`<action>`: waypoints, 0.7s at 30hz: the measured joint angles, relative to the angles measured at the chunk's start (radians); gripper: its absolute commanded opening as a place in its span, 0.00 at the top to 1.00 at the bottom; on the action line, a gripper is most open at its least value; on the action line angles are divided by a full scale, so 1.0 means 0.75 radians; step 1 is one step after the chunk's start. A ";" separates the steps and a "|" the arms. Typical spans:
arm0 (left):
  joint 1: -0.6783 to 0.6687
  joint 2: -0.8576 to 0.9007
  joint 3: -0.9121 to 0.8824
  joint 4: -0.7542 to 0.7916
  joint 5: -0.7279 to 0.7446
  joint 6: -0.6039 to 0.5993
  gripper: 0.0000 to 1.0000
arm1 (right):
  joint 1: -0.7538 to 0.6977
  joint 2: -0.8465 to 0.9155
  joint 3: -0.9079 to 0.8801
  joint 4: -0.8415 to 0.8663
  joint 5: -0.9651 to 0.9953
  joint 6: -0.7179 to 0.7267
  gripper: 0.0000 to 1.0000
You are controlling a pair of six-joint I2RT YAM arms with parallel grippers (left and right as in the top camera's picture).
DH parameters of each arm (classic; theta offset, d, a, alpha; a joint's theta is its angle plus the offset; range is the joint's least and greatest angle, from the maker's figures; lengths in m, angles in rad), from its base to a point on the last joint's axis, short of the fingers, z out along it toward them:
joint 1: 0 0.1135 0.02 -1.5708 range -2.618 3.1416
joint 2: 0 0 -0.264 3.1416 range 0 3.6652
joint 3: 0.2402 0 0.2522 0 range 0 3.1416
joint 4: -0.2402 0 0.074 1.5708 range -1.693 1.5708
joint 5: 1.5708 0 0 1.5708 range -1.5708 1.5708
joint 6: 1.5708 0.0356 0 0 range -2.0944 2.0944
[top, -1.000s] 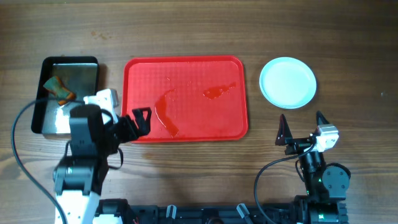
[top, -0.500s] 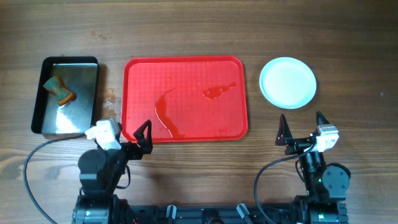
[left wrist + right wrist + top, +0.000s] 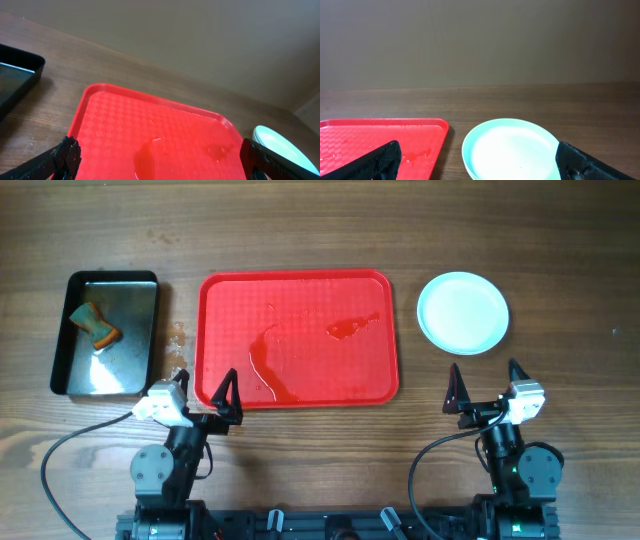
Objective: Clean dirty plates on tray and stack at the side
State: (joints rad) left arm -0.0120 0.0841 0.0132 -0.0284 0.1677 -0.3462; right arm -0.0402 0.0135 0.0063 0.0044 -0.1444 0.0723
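The red tray (image 3: pixel 298 338) lies in the middle of the table with wet patches and no plates on it. It also shows in the left wrist view (image 3: pixel 150 135) and the right wrist view (image 3: pixel 375 137). The white plates (image 3: pixel 462 312) sit in a stack to the right of the tray, also in the right wrist view (image 3: pixel 512 150). My left gripper (image 3: pixel 205 392) is open and empty at the tray's front left corner. My right gripper (image 3: pixel 485 380) is open and empty just in front of the plates.
A black metal pan (image 3: pixel 105 335) stands left of the tray and holds an orange and green sponge (image 3: pixel 92 325). A few water drops (image 3: pixel 178 335) lie between pan and tray. Cables run at the table's front edge.
My left arm has turned its gripper almost in place. Its gripper is open and empty by the tray's front left corner. The right arm has not moved.
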 measured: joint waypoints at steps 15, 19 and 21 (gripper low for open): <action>-0.024 -0.090 -0.002 -0.056 -0.131 0.232 0.00 | 0.000 0.000 0.000 0.000 0.000 0.001 0.00; -0.036 -0.093 -0.002 -0.056 -0.133 0.342 0.00 | 0.000 0.000 0.000 0.000 0.000 0.001 0.00; -0.036 -0.093 -0.002 -0.056 -0.133 0.381 0.00 | 0.000 0.000 0.000 0.000 0.000 0.000 0.00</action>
State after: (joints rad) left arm -0.0387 0.0147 0.0120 -0.0708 0.0681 -0.0601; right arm -0.0402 0.0135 0.0063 0.0044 -0.1444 0.0723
